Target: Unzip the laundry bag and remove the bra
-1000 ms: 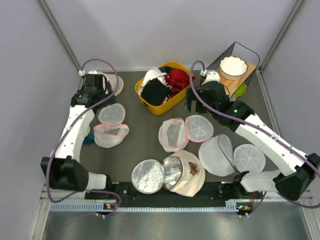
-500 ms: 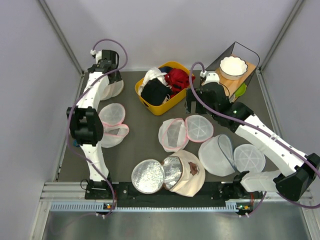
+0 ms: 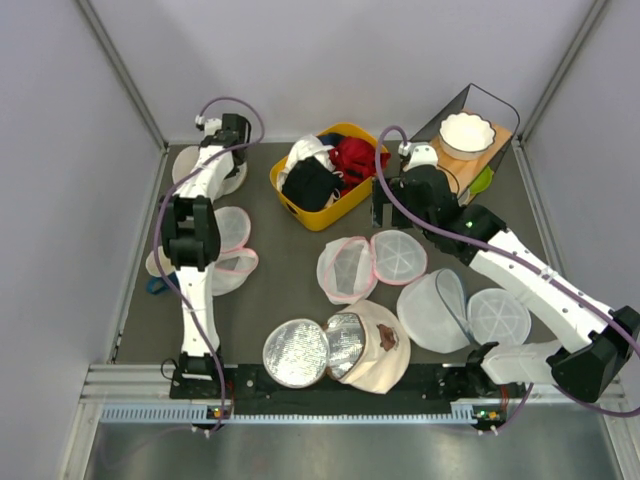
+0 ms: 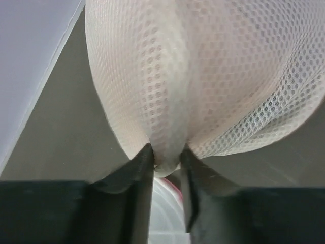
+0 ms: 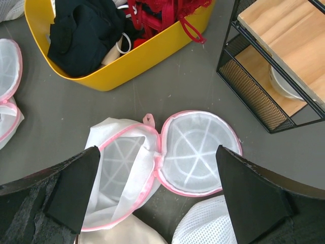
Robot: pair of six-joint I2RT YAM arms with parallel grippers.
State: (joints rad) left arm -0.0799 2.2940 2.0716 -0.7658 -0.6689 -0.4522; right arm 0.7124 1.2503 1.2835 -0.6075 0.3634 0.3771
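Note:
The laundry bag (image 3: 196,166), a cream-white mesh drum, sits in the back left corner of the table. My left gripper (image 3: 222,150) hangs over it. In the left wrist view its two black fingers (image 4: 139,168) stand close together, pinching a fold of the bag's mesh (image 4: 203,76) between the tips (image 4: 166,155). The bra is hidden. My right gripper (image 5: 157,152) is open and empty, hovering above an opened pink-trimmed mesh bag (image 5: 195,152) near the table's middle (image 3: 385,205).
A yellow bin (image 3: 345,205) of black, white and red garments stands at the back centre. A black wire shelf (image 3: 450,110) holds a white bowl (image 3: 467,132). More pink-trimmed bags (image 3: 222,250), white mesh discs (image 3: 498,316) and silver discs (image 3: 297,352) lie around.
My left arm has swung from the left side to the back left corner, and its jaws have closed from wide open onto the mesh bag. The right arm has not moved.

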